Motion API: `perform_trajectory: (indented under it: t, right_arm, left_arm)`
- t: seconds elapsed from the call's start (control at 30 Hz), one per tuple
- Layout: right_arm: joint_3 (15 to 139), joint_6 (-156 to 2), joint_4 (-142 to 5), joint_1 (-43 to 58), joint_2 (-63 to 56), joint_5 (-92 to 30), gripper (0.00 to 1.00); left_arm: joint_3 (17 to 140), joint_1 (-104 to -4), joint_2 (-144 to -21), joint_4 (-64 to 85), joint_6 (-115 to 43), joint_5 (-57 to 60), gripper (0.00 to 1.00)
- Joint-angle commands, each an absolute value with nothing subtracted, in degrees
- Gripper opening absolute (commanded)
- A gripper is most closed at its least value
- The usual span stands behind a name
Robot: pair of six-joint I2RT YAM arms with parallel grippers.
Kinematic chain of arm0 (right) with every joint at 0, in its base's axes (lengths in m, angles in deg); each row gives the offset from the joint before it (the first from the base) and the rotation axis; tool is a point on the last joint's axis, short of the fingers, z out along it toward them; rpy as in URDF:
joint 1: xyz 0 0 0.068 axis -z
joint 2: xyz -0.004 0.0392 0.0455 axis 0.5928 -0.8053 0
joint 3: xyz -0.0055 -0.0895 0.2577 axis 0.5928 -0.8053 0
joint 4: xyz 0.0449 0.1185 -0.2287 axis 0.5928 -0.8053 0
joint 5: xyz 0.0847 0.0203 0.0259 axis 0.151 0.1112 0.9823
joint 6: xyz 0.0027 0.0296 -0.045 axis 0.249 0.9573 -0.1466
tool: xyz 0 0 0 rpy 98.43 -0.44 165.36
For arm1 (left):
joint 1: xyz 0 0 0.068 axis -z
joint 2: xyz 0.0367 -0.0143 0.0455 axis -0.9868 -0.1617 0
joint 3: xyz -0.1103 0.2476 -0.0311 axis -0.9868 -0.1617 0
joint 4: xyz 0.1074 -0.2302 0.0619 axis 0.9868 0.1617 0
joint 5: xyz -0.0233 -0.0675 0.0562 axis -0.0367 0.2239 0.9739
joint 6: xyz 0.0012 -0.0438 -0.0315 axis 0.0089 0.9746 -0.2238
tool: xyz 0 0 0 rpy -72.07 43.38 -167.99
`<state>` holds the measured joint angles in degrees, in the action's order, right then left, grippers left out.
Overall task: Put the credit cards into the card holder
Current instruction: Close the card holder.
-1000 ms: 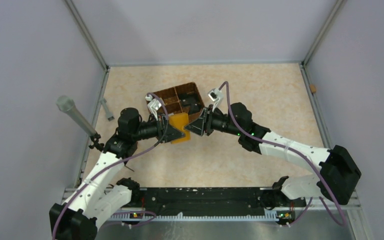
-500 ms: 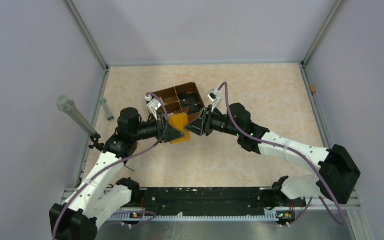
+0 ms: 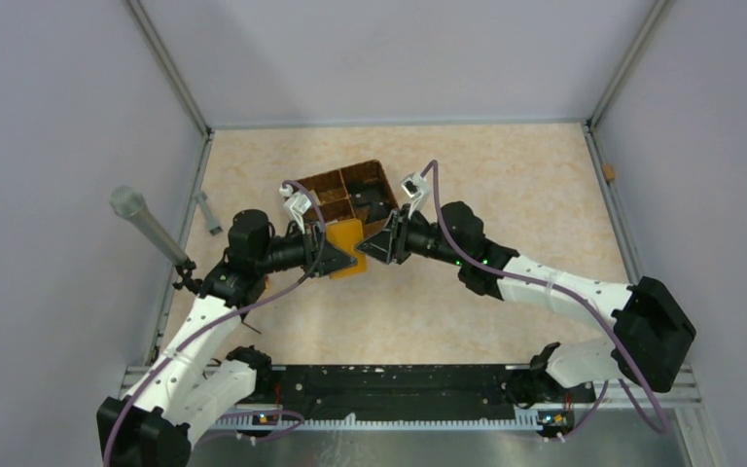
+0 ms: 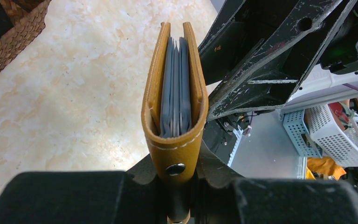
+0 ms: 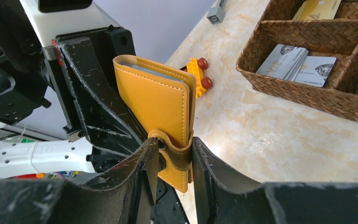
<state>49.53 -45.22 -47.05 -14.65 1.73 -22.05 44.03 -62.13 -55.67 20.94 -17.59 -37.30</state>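
The card holder [image 3: 346, 248], a mustard-orange wallet, hangs above the table between both grippers. My left gripper [image 4: 176, 164] is shut on its folded end, where the dark stud shows. Several grey credit cards [image 4: 176, 93] stand edge-on inside the card holder [image 4: 173, 145]. My right gripper [image 5: 175, 158] is closing on the opposite edge of the card holder [image 5: 151, 100], over the strap. More credit cards [image 5: 283, 60] lie in the woven basket [image 5: 303, 91], and a pale yellowish one [image 5: 317, 7] lies in a farther compartment. From above, the left gripper [image 3: 335, 259] and right gripper [image 3: 370, 249] face each other.
The brown woven basket [image 3: 323, 185] sits just behind the grippers. An orange-and-red toy block [image 5: 198, 74] lies on the table under the left arm. A grey post stands at the left edge, with a small grey piece [image 3: 209, 210] near it.
Both grippers and the wallet between them have shifted very slightly left and away. The right gripper has closed a little; the left grip has not changed.
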Motion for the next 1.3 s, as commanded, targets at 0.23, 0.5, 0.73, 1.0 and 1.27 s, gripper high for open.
perform_trajectory:
  t: [0.23,0.5,0.73,1.0,1.27]
  right_arm:
    - [52.63,-43.56,-41.35,-17.53,-0.14,-18.44,0.32]
    - [53.18,-42.88,-40.59,-17.89,-1.47,-18.19,0.3]
    - [54.81,-43.5,-42.09,-19.71,-2.72,-20.27,0.29]
    - [55.23,-42.31,-40.42,-21.31,-4.28,-20.39,0.26]
    - [55.76,-46.2,-48.28,-21.29,-0.01,-28.4,0.44]
  left_arm:
    - [46.29,-61.64,-55.75,16.37,-17.66,-38.59,0.0]
    - [46.39,-61.69,-55.93,16.28,-17.61,-38.51,0.0]
    - [46.47,-61.71,-56.11,16.19,-17.53,-38.33,0.0]
    - [46.63,-61.71,-56.56,16.09,-17.4,-37.83,0.0]
    - [47.91,-62.2,-56.97,21.35,-20.28,-31.89,0.0]
